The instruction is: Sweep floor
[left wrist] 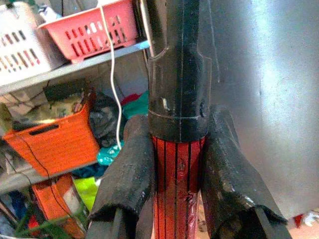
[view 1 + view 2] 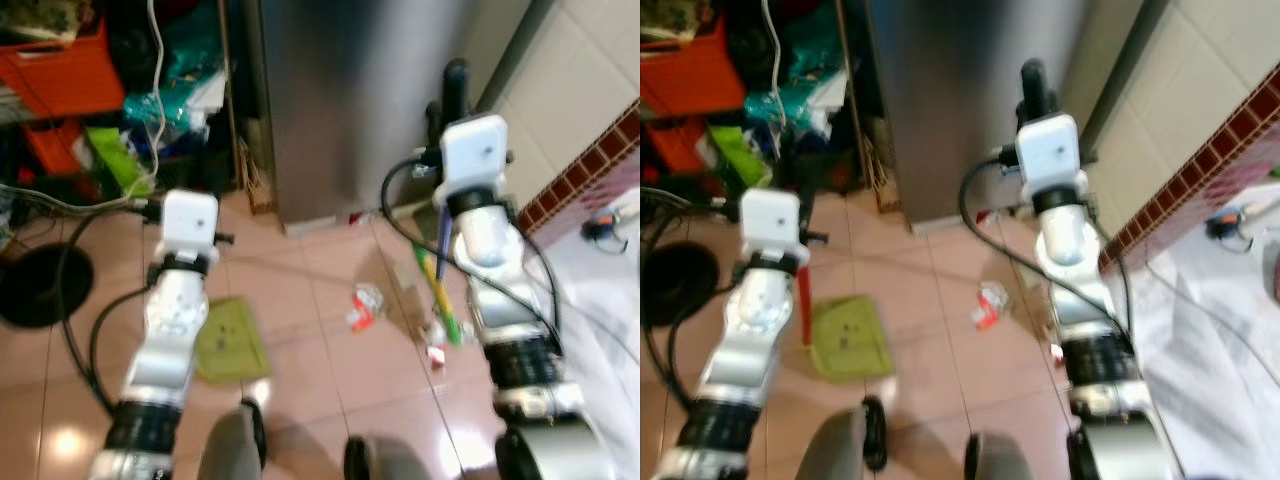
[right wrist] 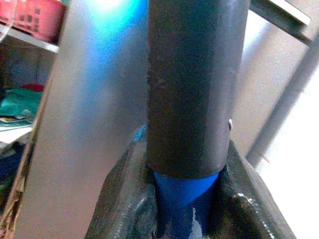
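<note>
The right gripper (image 3: 187, 204) is clamped on the broom handle (image 3: 197, 84): its two black fingers (image 3: 127, 199) press against either side of the blue shaft just below the black grip sleeve. In the head views that arm reaches forward on the right, and the black top of the handle rises above the wrist camera housing in front of the grey metal cabinet (image 2: 350, 100). Below the arm the shaft turns green and yellow, and the broom head (image 2: 445, 320) rests on the pink tiled floor (image 2: 310, 290), beside the robot's right forearm.

The left gripper (image 1: 177, 199) is closed around the dustpan handle (image 1: 177, 184), a red ribbed shaft with a black sleeve above it, pinched between both fingers (image 1: 124, 174). The red shaft runs down beside the left arm to the green dustpan (image 2: 848, 340), which lies flat on the floor just ahead of the robot's left foot.

Litter lies between the two tools: a crumpled red and white wrapper (image 2: 365, 305) on the tiles ahead of the robot's feet, and a smaller red and white scrap (image 2: 436, 355) next to the broom head.

Beyond the dustpan, shelving holds orange crates (image 2: 60, 70), green bags and a white cable. A black round base (image 2: 40, 285) sits on the floor near the left edge. On the right, a red tiled border (image 2: 590, 160) runs along the white wall.
</note>
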`<state>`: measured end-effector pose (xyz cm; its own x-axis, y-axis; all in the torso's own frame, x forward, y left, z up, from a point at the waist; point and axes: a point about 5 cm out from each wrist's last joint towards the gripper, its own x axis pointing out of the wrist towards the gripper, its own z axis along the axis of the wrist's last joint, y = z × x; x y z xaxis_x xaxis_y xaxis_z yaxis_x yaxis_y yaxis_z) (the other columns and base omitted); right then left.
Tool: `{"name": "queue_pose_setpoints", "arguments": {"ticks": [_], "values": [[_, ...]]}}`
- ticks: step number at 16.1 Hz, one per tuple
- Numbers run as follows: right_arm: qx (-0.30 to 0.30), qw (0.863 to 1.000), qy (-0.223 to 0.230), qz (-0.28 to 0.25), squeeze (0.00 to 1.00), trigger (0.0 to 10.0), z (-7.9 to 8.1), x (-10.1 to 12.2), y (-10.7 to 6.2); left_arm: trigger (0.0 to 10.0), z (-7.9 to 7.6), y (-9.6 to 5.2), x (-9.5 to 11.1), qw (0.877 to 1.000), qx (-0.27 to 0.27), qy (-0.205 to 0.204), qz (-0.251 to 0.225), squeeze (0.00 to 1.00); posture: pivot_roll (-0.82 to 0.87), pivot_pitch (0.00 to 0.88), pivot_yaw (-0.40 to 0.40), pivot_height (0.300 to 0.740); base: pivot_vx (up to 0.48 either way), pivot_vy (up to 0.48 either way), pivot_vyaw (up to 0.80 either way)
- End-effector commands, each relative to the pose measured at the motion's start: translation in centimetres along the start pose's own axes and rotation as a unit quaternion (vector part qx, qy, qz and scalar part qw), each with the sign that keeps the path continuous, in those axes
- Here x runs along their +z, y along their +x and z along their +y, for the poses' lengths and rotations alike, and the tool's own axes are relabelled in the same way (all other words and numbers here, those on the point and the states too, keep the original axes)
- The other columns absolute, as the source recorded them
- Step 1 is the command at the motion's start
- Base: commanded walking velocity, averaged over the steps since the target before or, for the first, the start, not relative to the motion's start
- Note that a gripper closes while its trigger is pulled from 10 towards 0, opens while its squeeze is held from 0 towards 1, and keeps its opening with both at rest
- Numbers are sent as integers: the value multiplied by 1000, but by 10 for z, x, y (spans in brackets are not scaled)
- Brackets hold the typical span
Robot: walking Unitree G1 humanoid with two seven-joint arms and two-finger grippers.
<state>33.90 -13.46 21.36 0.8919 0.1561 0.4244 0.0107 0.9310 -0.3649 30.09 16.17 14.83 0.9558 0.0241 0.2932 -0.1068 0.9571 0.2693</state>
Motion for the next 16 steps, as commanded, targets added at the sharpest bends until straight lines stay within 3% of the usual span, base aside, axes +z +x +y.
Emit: {"name": "queue_pose_setpoints", "arguments": {"ticks": [1,5,7,16], "values": [[-20,999,-27,-17,0,10000,-14,3,0,10000,-6,4,17,999,-14,-3,-41,0,-37,183,-40,740,401,0,-706],[-24,999,-32,-10,0,10000,-15,-1,-1,10000,-7,2,17,999,-18,-5,-39,0,-35,191,-41,740,398,0,-598],[-24,999,-31,-9,0,10000,-13,-1,-1,10000,-7,2,16,999,-19,-5,-36,0,-34,193,-41,740,315,0,0],[-45,997,-56,28,0,10000,-20,-14,-5,10000,-4,2,10,1000,-10,7,-11,0,-39,198,-43,740,0,0,0]]}}
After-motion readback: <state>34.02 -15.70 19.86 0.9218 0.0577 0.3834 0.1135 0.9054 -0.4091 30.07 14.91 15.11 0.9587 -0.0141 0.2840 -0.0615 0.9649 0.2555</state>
